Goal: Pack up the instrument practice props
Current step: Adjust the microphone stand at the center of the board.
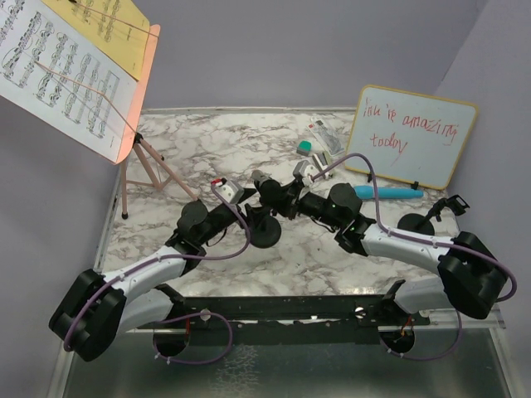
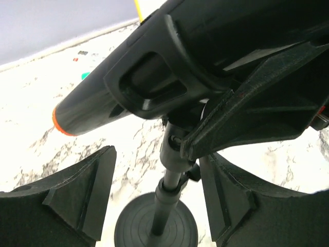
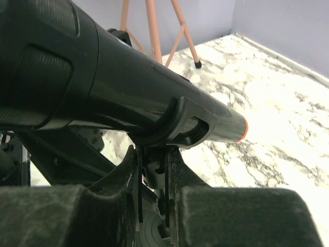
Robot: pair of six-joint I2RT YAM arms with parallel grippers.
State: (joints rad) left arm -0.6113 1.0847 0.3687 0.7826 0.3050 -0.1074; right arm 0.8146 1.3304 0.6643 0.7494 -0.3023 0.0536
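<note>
Marble worktop [image 1: 207, 141] bore a likely top-heavy mic pole [image 2: 167, 206] — right jaws pinched its neck below the black microphone [image 3: 118, 87]; left jaws gaped astride.

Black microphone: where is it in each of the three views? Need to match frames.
Top external: black microphone at picture centre, small.
Left wrist: across the top, orange end left.
Right wrist: across the top, orange end right.
Shared landmark: the mic pole clipped under it.
</note>
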